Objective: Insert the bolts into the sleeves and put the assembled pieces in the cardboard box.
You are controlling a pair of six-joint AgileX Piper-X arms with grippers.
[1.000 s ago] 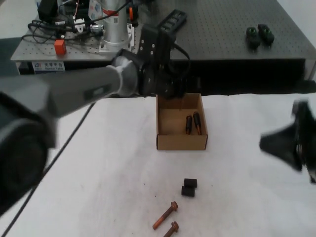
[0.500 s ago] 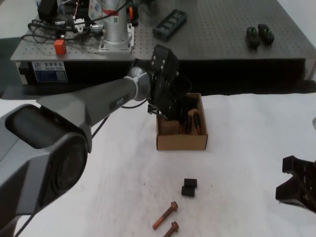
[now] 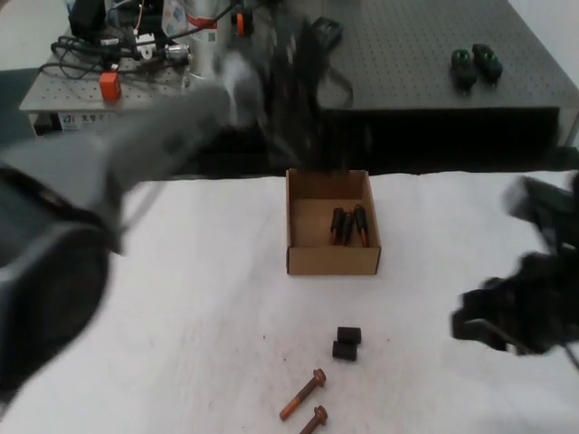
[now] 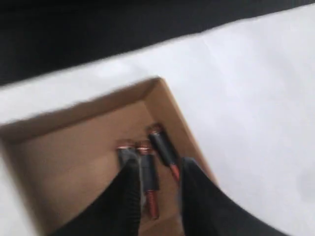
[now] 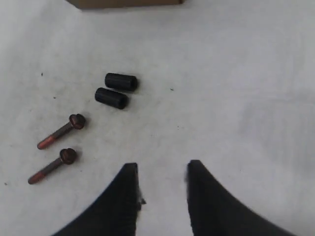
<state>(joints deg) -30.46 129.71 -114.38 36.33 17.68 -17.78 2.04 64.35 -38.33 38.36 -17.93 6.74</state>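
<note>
Two bolts (image 3: 303, 395) and two sleeves (image 3: 346, 344) lie loose on the white cloth (image 3: 181, 316), on the near side of the cardboard box (image 3: 332, 260). Three assembled pieces (image 3: 349, 226) lie inside the box, close together by one wall. The right gripper (image 5: 161, 167) hangs over the cloth with its two fingers spread apart and nothing between them. The loose parts are in front of those fingers and off toward the middle of the bench, so this gripper is the near one. The left gripper (image 4: 160, 164) is far back, up over the box, and its fingers are spread apart too, with nothing in them. The sleeves lie on their sides, one right beside the other, and they are closer to the box than the bolts are. The bolts lie on a slant, with their heads pointing toward the sleeves and their thin ends pointing away. I think the next job is to pick up a bolt or a sleeve. The right fingers would need to go forward and across, then close over the short way of the part, not along its length.
</note>
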